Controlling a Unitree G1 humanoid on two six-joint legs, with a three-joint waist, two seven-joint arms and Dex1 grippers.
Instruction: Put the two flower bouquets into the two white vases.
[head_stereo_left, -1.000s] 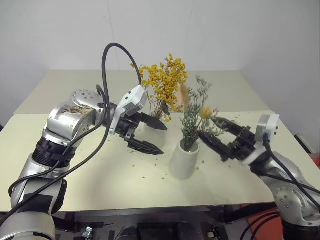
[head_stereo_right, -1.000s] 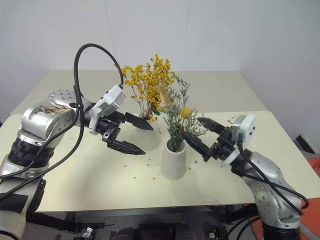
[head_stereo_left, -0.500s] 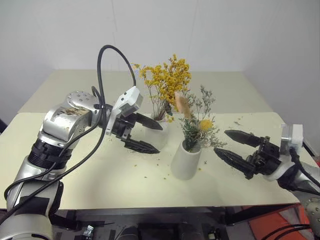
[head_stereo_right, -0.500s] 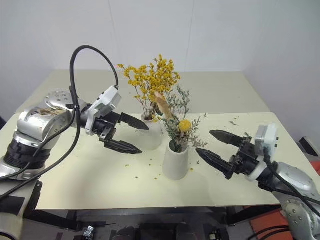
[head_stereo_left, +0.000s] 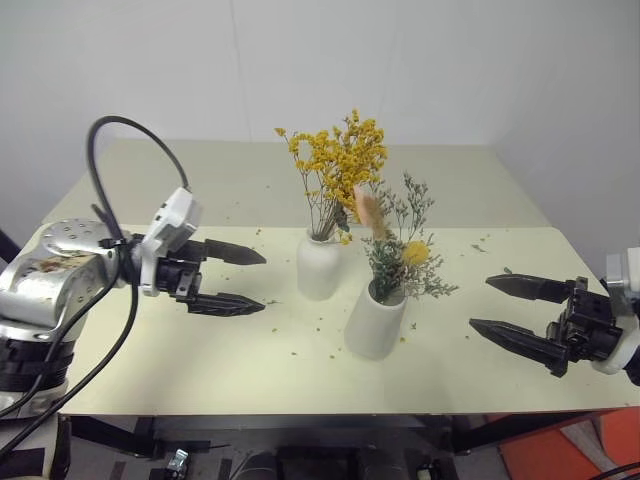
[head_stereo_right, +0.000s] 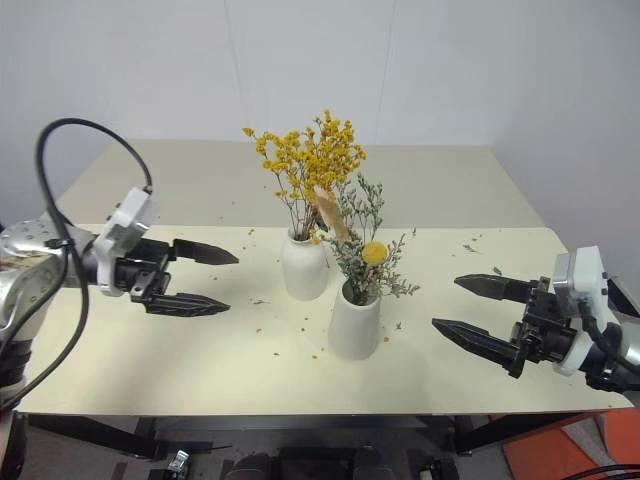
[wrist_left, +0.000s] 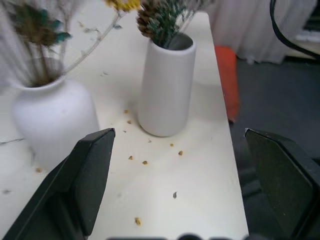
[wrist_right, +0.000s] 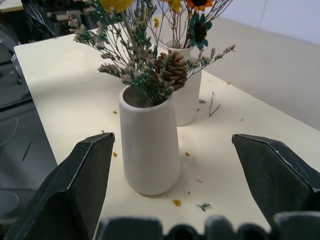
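At the middle of the pale counter (head_stereo_left: 150, 345) stand two matte white vases: one small rounded vase (head_stereo_left: 319, 265) holding one bushy yellow dried bouquet (head_stereo_left: 338, 165), one taller cylindrical vase (head_stereo_left: 376, 320) holding one grey-green bouquet (head_stereo_left: 400, 240). Two tools flank them, left tool (head_stereo_left: 228, 279) and right tool (head_stereo_left: 515, 312), both wide open, empty.

The left end effector (head_stereo_left: 235, 279) has two tapered black fingers on a white wrist housing, fed by a looping black cable (head_stereo_left: 115, 135) over a silver metal arm shell (head_stereo_left: 50, 275). The right end effector (head_stereo_left: 512, 314) matches it.
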